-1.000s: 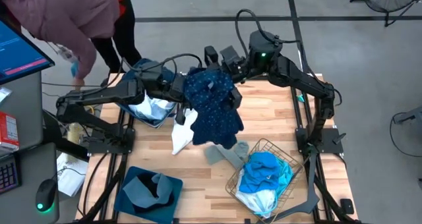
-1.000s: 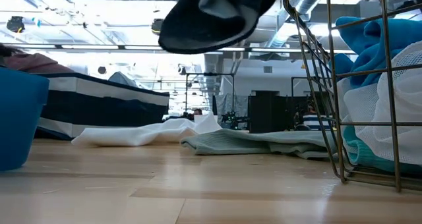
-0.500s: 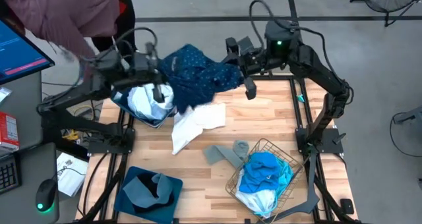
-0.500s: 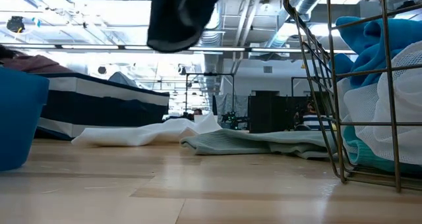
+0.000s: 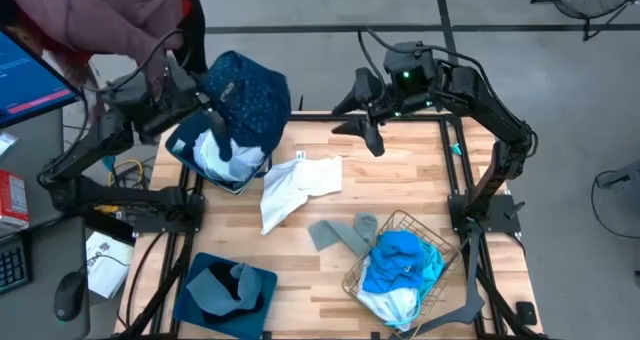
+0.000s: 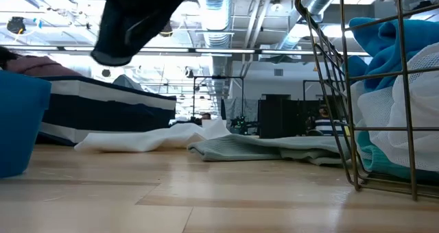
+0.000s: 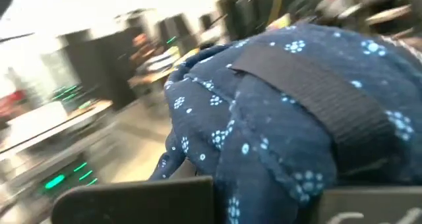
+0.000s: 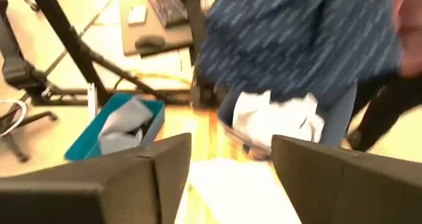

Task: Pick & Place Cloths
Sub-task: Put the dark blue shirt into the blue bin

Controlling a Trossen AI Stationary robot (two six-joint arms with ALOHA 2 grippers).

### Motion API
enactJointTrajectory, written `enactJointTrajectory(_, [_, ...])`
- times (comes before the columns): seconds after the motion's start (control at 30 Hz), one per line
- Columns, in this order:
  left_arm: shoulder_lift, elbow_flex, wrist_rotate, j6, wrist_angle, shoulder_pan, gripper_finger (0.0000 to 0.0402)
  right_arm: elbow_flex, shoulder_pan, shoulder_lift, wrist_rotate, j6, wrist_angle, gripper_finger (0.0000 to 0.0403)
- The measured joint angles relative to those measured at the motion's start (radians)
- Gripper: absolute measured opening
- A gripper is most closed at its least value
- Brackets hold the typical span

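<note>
Holding the dotted navy cloth tight in my left gripper above the dark blue bin, my right gripper hangs open nearby.

Lots hidden under that navy dotted cloth

The left gripper's tips are buried in its folds, and it covers part of the bin below. Both wrist views are motion-smeared. The low view crops the wire basket at the right edge, and the dark cloth overhead at the top.
</note>
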Motion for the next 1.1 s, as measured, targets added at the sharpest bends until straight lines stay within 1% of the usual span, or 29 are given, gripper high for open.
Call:
enactJointTrajectory(0.07, [-0.01, 0.0, -0.066, 0.002, -0.058, 0.01, 0.0008, 0.0, 0.001, -0.005, 0.0, 0.01, -0.046, 0.0215])
enactJointTrajectory(0.2, [-0.003, 0.0, -0.131, -0.004, -0.188, 0.035, 0.0008, 0.0, 0.002, -0.012, 0.0, 0.014, -0.123, 0.0224])
enactJointTrajectory(0.33, [0.004, -0.058, -0.186, -0.034, -0.2, 0.081, 0.0008, 0.0, 0.017, -0.011, 0.0, 0.034, -0.159, 0.0218])
enactJointTrajectory(0.5, [-0.013, -0.197, -0.203, -0.181, -0.197, 0.177, 0.0008, 0.0, 0.051, -0.011, 0.0, 0.043, -0.17, 0.0203])
enactJointTrajectory(0.63, [-0.049, -0.339, -0.2, -0.304, -0.129, 0.22, 0.0009, 0.0, 0.08, -0.011, 0.0, 0.043, -0.189, 0.0192])
enactJointTrajectory(0.73, [-0.073, -0.44, -0.175, -0.38, -0.046, 0.232, 0.0009, 0.0, 0.101, -0.011, 0.0, 0.043, -0.205, 0.0185])
enactJointTrajectory(0.83, [-0.081, -0.526, -0.17, -0.459, 0.004, 0.232, 0.0009, 0.0, 0.12, -0.011, 0.0, 0.043, -0.209, 0.0178])
enactJointTrajectory(0.93, [-0.08, -0.605, -0.169, -0.581, 0.049, 0.227, 0.0009, 0.0, 0.136, -0.011, 0.0, 0.043, -0.209, 0.0173])
enactJointTrajectory(1.03, [-0.07, -0.679, -0.196, -0.731, 0.063, 0.239, 0.0009, 0.0, 0.152, -0.011, 0.0, 0.044, -0.209, 0.0168])
enactJointTrajectory(1.1, [-0.07, -0.727, -0.214, -0.793, 0.054, 0.26, 0.0009, 0.0, 0.162, -0.011, 0.0, 0.054, -0.209, 0.0165])
